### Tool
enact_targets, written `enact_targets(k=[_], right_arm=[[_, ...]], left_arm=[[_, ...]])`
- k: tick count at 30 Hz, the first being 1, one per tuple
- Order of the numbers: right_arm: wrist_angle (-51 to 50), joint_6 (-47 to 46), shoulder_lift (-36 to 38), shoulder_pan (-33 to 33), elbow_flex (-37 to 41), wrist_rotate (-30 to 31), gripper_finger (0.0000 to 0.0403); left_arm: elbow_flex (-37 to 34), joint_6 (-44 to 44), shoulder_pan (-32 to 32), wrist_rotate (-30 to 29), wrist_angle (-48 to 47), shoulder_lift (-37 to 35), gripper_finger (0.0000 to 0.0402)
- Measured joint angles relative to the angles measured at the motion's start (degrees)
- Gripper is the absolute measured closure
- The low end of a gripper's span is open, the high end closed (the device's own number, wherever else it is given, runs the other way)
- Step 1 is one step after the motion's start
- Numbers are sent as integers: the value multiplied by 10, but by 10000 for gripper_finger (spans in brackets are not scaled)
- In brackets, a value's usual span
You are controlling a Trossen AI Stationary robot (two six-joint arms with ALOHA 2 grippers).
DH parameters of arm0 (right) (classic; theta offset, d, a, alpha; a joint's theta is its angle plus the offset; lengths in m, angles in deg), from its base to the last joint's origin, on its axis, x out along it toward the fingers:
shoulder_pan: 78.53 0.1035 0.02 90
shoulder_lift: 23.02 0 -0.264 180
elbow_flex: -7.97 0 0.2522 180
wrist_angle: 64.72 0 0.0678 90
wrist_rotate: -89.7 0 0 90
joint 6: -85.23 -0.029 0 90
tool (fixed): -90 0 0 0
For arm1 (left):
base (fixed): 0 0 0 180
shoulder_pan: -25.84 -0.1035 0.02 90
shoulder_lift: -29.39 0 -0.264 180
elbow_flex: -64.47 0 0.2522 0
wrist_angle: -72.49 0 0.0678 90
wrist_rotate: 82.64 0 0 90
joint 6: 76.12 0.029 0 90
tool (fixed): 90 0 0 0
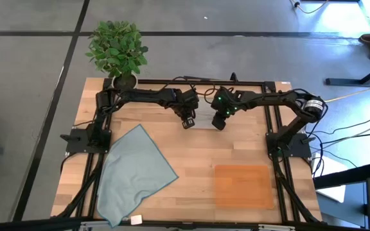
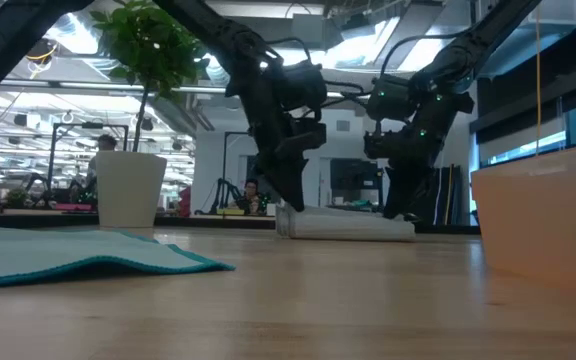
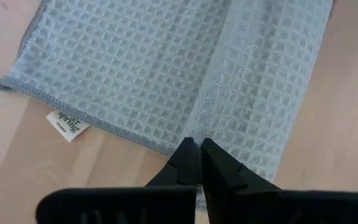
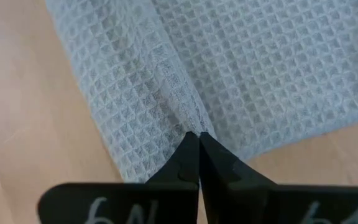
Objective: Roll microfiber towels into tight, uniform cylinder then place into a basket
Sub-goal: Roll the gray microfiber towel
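Wrist views: left gripper [image 3: 199, 149] and right gripper [image 4: 197, 140] both pinched closed on grey towel [image 3: 241, 81].

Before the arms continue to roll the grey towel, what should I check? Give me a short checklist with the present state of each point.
1. Left gripper on the grey towel: ok, jaws shut at a fold of the cloth.
2. Right gripper on the same towel: ok, jaws shut at a fold.
3. Roll tight and uniform: cannot tell; the low view shows a low bundle, and part of the cloth lies flat in the wrist views.
4. Basket free to receive a roll: ok, nothing in it.
5. Blue-grey towel apart from the arms: ok, spread flat, unrolled.
6. Plant pot apart from the arms: ok, at the far corner.
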Motion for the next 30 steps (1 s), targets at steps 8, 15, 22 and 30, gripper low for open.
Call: enact_targets(k=[8, 15, 22, 30], right_arm=[[13, -1, -17, 0, 0, -4, 376], [10, -3, -18, -1, 1, 11, 320], [12, -19, -18, -2, 1, 20, 262], [-57, -30, -18, -2, -67, 18, 250]], left_arm=[[0, 2, 0, -6, 1, 0, 401], [-1, 2, -1, -35, 8, 0, 372], [-1, 1, 0, -44, 14, 0, 311], [-1, -1, 0, -92, 17, 0, 291]])
